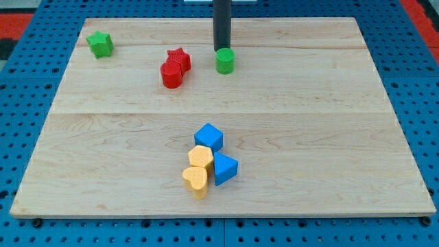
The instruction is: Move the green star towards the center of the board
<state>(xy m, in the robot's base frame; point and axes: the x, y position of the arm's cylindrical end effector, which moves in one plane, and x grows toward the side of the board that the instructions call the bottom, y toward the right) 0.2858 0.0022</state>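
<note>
The green star [100, 44] lies near the board's top left corner. My tip [221, 49] stands at the top middle of the board, just above the green cylinder [225, 61] and touching or nearly touching it. The tip is far to the right of the green star. The rod rises straight out of the view's top edge.
A red star [179, 59] and a red cylinder [171, 75] sit together left of the green cylinder. Near the bottom middle cluster a blue cube [208, 137], a blue block [224, 169], a yellow block [201, 157] and a yellow heart [195, 180]. The wooden board [329, 137] lies on a blue pegboard.
</note>
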